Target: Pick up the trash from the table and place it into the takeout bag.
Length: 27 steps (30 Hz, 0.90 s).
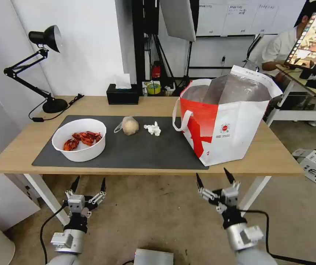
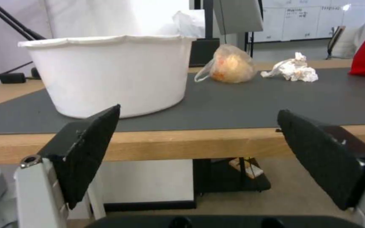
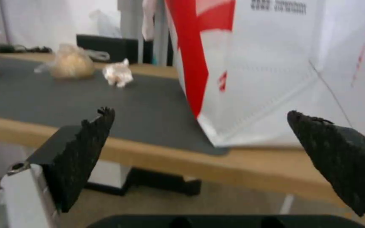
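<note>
- While both arms are held low before the light-wood table [image 1: 146,105], the left gripper [image 1: 88,183] and right gripper [image 1: 213,176] are spread wide, empty.
- Kept on the dark grey mat [image 1: 139,149]: white round bowl of red crayfish shells [image 1: 79,140], knotted clear bag [image 1: 129,125], crumpled white tissue [image 1: 153,129].
- Mouth-up beside them is stood the white-and-red takeout bag [image 1: 224,121], ready for dropping-in.

Black desk lamp [image 1: 43,66], black tissue box [image 1: 122,94], tape roll [image 1: 153,88] at the far edge.
</note>
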{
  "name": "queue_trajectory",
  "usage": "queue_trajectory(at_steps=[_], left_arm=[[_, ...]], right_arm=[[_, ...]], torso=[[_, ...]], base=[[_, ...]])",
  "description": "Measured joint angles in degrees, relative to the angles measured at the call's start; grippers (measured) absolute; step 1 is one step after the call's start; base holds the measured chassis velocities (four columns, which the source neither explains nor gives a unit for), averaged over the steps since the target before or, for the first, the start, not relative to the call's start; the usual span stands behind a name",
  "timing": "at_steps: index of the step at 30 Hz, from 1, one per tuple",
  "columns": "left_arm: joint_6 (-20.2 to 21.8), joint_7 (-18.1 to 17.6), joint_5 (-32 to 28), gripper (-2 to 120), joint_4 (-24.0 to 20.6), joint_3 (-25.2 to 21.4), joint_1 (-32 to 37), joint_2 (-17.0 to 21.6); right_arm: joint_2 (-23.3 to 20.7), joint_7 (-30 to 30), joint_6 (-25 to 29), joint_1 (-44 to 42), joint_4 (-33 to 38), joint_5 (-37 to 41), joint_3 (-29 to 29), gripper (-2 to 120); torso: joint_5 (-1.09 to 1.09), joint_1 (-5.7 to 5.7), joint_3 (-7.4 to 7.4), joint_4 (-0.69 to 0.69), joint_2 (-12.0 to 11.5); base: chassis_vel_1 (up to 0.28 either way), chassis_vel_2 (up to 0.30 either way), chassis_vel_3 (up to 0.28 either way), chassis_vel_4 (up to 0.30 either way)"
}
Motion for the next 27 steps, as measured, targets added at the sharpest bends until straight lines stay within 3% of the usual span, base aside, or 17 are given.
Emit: queue_trajectory(at_steps=[27], left_arm=[[-1.14, -0.01, 0.30, 100, 0.92, -0.49, -0.15, -0.75]], right_arm=[[1.88, 2.08, -0.10, 0.04, -3.00, -0.10, -1.91, 100]], torso=[[0.00, 0.01, 0.00, 0.00, 0.00]], base=[[0.000, 0.000, 0.000, 0.000]])
